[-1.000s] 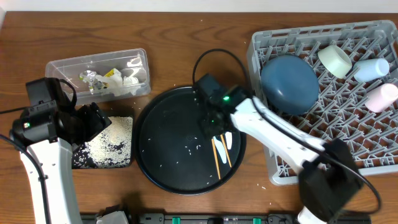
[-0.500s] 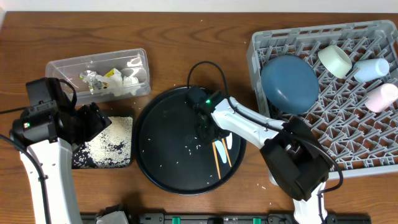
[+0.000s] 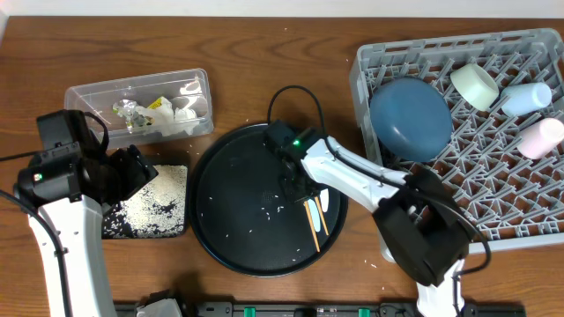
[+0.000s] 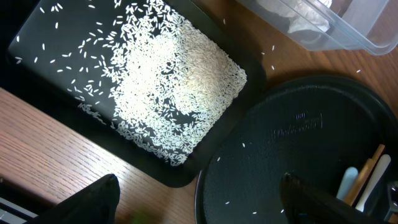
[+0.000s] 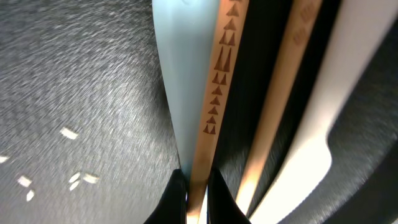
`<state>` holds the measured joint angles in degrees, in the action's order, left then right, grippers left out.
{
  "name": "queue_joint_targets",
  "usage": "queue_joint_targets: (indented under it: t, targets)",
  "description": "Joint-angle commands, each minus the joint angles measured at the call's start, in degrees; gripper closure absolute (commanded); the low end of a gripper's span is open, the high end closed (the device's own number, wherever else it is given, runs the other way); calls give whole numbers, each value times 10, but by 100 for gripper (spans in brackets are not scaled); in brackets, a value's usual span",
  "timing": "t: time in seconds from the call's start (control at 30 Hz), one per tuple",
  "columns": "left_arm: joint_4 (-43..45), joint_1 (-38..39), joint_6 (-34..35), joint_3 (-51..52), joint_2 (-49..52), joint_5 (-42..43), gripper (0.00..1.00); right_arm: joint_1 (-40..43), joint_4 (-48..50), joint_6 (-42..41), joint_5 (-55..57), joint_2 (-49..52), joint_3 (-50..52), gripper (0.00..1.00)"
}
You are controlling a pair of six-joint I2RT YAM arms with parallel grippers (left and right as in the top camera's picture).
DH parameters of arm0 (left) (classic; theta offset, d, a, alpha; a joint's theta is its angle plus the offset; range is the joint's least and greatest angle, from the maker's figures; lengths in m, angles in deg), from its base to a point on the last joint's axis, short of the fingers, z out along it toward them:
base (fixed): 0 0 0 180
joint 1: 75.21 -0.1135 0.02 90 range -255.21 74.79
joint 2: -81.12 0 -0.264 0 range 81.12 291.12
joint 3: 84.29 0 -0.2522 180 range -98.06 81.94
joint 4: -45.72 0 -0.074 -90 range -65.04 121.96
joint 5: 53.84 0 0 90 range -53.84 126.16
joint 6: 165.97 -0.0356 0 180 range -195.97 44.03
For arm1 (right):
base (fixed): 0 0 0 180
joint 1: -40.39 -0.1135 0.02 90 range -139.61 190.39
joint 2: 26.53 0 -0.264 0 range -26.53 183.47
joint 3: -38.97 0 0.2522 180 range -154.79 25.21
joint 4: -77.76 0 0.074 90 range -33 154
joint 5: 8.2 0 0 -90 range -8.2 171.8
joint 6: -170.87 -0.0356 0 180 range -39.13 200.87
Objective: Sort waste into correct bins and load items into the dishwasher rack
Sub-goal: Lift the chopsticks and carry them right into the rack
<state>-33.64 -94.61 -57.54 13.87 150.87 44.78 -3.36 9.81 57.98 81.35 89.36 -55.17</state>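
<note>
Left pincer (image 3: 132,172) hanging apart, empty; shallow black tray (image 4: 180,176) with rice (image 4: 180,81) just ahead. Right pincer (image 5: 196,190) clamping one of two chopsticks (image 5: 219,87), pale blue spoon (image 5: 180,68) touching alongside. Stick likely light, stiff, slick; I'm gripping near end. Rack (image 3: 370,79), farther right, holding one blue bowl (image 3: 410,114), three cups (image 3: 476,85).

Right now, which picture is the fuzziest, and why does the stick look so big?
Right wrist view: fuzziest, the camera sits so close that the patterned chopstick looks huge, and the round black tray beside it looks streaky. Left wrist view: rice is crisp, but the left gripper fingers at the bottom are dark blurs. Overhead view: sharp, evenly lit.
</note>
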Motion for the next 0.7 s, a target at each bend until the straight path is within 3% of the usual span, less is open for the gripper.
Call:
queue_joint_targets:
  t: [0.0, 0.4, 0.67]
  targets:
    - [-1, -2, 8, -5, 3, -1, 17, 2, 0, 13, -2, -60, 2, 99]
    - [-1, -2, 8, -5, 3, -1, 16, 37, -34, 56, 0, -179, 2, 99]
    - [-1, -2, 8, -5, 3, -1, 17, 157, -113, 149, 20, -279, 2, 99]
